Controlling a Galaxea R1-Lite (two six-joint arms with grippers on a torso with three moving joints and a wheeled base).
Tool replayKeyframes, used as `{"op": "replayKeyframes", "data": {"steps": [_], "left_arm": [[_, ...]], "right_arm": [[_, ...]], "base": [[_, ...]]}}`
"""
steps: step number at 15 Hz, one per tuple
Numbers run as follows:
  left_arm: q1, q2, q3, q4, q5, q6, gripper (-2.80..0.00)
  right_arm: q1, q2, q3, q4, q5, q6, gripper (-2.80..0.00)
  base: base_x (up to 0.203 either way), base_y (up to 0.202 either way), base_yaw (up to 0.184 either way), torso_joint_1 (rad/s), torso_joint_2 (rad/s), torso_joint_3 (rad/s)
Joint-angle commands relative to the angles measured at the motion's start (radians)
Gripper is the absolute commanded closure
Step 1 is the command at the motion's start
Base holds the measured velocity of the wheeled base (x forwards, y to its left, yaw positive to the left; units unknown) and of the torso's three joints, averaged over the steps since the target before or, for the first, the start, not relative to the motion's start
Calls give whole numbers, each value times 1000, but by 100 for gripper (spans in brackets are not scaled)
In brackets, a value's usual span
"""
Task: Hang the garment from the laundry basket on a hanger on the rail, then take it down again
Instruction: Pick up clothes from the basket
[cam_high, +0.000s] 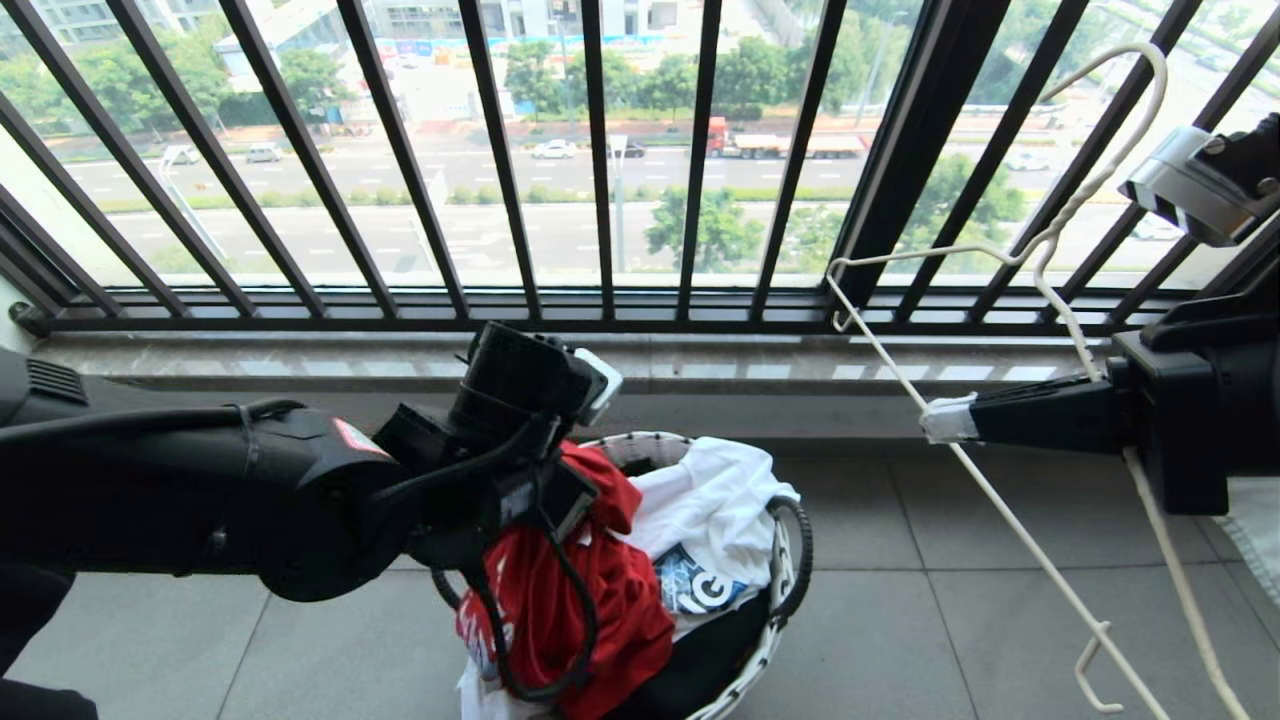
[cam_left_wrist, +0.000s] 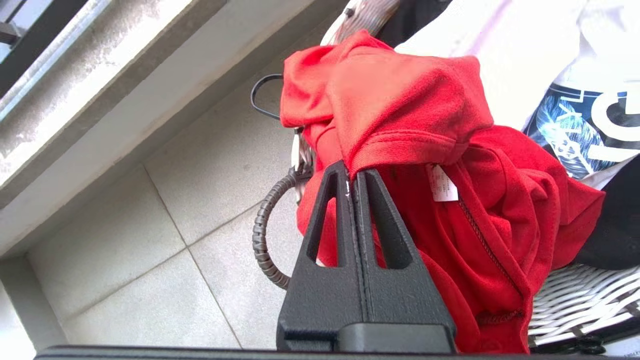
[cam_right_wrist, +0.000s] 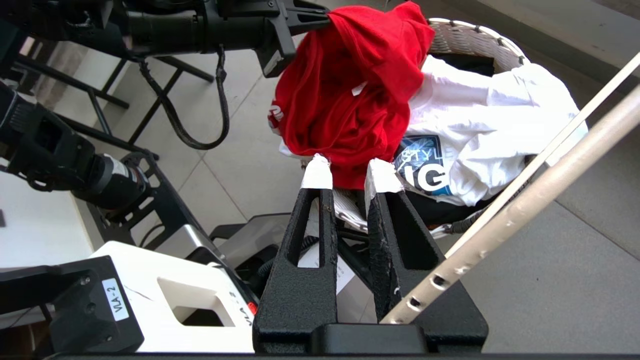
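The red garment (cam_high: 600, 600) hangs bunched over the left side of the white-rimmed laundry basket (cam_high: 795, 540) on the tiled floor. My left gripper (cam_left_wrist: 352, 172) is shut on a folded red hem near the collar, jaws pressed together; from the right wrist it (cam_right_wrist: 320, 20) shows holding the garment (cam_right_wrist: 350, 90) above the basket (cam_right_wrist: 475, 37). My right gripper (cam_high: 945, 418), at the right, holds the white wire hanger (cam_high: 1050, 240) tilted in the air, its hook up. Its white-taped fingertips stand a little apart, and the hanger's bar (cam_right_wrist: 500, 235) runs into the jaws' base. The rail is out of view.
A white T-shirt with a blue print (cam_high: 720, 500) and a dark garment lie in the basket. The black barred window railing (cam_high: 600, 150) and a stone sill (cam_high: 700, 360) run behind it. My own base and frame (cam_right_wrist: 150, 300) sit beside the basket.
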Motion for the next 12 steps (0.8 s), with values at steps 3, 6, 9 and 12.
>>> {"op": "replayKeyframes", "data": {"steps": [3, 6, 9, 12], "left_arm": [[0, -125, 35, 7, 4, 6, 0], [36, -129, 95, 6, 19, 8, 0], [111, -55, 102, 1, 18, 4, 0], [150, 15, 160, -3, 9, -20, 0]], "right_arm": [[1, 1, -6, 2, 2, 1, 0], [-1, -2, -7, 2, 2, 1, 0], [-1, -5, -6, 3, 2, 1, 0], [1, -4, -6, 5, 2, 0, 0]], "base": [[0, 0, 0, 0, 0, 0], [0, 0, 0, 0, 0, 0], [0, 0, 0, 0, 0, 0], [0, 0, 0, 0, 0, 0]]}}
